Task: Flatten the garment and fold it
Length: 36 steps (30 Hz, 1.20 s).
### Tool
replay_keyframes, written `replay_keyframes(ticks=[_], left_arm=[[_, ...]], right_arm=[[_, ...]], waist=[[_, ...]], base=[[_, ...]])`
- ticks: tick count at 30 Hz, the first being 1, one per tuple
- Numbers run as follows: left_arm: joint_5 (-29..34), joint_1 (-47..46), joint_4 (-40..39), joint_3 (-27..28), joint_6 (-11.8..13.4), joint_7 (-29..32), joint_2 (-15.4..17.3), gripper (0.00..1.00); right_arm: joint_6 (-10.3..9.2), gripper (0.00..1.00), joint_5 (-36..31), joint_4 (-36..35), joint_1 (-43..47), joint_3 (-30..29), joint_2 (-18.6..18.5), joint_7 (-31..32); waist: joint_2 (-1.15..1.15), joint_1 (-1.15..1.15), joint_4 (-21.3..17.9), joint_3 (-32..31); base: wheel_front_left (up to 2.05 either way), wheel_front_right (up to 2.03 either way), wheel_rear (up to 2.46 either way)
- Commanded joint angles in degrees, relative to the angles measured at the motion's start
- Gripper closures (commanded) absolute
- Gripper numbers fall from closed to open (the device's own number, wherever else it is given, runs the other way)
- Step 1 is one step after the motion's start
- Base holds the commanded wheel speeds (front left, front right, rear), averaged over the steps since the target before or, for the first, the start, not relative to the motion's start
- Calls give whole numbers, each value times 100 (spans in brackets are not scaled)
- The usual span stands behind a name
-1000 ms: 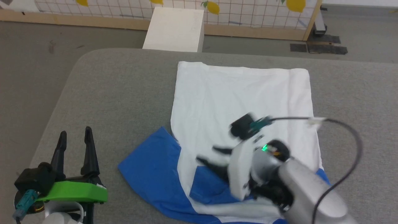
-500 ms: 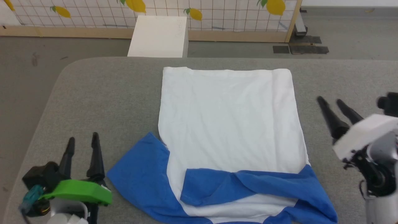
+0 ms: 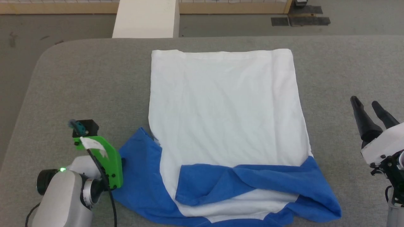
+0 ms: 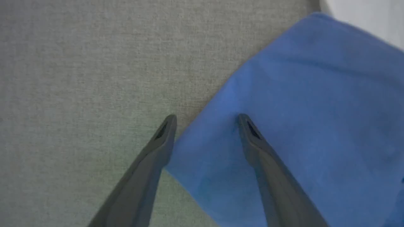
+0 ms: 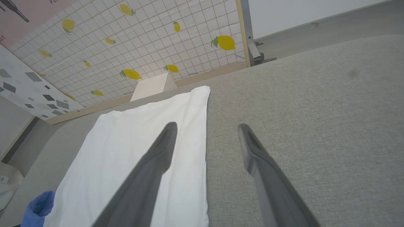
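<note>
The garment [image 3: 224,107] lies on the grey table [image 3: 94,78], its white body spread flat. One blue sleeve [image 3: 142,179] sticks out at the lower left, and another blue part [image 3: 240,183] is folded across the near end. My left arm's green wrist mount [image 3: 101,157] hangs over the left sleeve's edge. In the left wrist view my left gripper [image 4: 205,119] is open, straddling the edge of the sleeve [image 4: 300,110]. My right gripper [image 3: 367,105] stands open and empty over bare table right of the garment; the right wrist view shows it [image 5: 206,126] beside the white cloth [image 5: 132,151].
A white box [image 3: 145,19] stands on the floor just past the table's far edge. Behind it runs a lemon-patterned tiled panel [image 5: 126,47] with a wooden base. The table's rounded corner [image 3: 47,53] is at the far left.
The camera has tilted down. My right gripper left the garment's near end and swung out to the right. My left gripper turned downward and moved right onto the blue sleeve's edge.
</note>
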Motion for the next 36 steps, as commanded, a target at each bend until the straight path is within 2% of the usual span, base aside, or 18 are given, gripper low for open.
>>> replay_keyframes(ticks=[1, 4, 7, 8, 9, 10, 13, 17, 22, 25, 27, 31, 36], left_arm=[[26, -55, -23, -51, -44, 125, 60, 0], [-5, 61, -2, -161, -118, 347, 87, 0], [-205, 227, 91, -252, -243, 549, -37, 0], [-277, 281, 107, -284, -301, 579, -84, 48], [-324, 309, 108, -287, -331, 554, -117, 76], [-362, 333, 117, -288, -364, 499, -142, 100], [-526, 351, 110, -123, -360, 155, -251, 100], [-872, 309, -33, 438, -163, -583, -448, 100], [-1384, 500, -542, 1261, 101, -1413, -706, 100], [-1490, 719, -1059, 1404, 92, -1629, -785, 100], [-1489, 851, -1433, 1252, -9, -1602, -837, 100], [-1391, 1035, -2047, 590, -248, -1339, -961, 100], [-1221, 1060, -2266, -523, -611, -924, -1086, 100]], right_arm=[[-8, 0, -48, -36, -19, -27, 21, -7], [-8, 0, -60, -51, -18, -44, 30, -29], [-8, 0, -32, -52, -12, -58, 34, -42], [-8, 0, -15, -47, -9, -71, 34, -51], [-8, 0, -4, -43, -11, -82, 35, -57], [-8, 0, 0, -33, -13, -95, 35, -71], [-8, 0, 13, 12, -5, -97, 35, -102], [-8, 0, 18, 95, 45, -78, 36, -130], [-8, 0, 33, 211, 156, -82, 36, -144], [-8, 0, 48, 274, 234, -111, 36, -143], [-8, 0, 47, 295, 273, -129, 36, -138], [-8, 0, 53, 317, 300, -145, 36, -126], [-8, 0, 63, 354, 300, -124, 37, -110]], waist=[[0, 0, -80, 106], [0, 0, -97, 164], [0, 0, -100, 192], [0, 0, -96, 199], [0, 0, -90, 206], [0, 0, -77, 206], [0, 0, -43, 178], [0, 0, 31, 53], [0, 0, 151, -192], [0, 0, 252, -335], [0, 0, 313, -394], [0, 0, 408, -448], [0, 0, 451, -464]], base=[[0, 0, 0], [0, 0, 0], [0, 0, 0], [0, 0, 0], [0, 0, 0], [0, 0, 0], [0, 0, 0], [0, 0, 0], [0, 0, 0], [0, 0, 0], [0, 0, 0], [0, 0, 0], [0, 0, 0]])
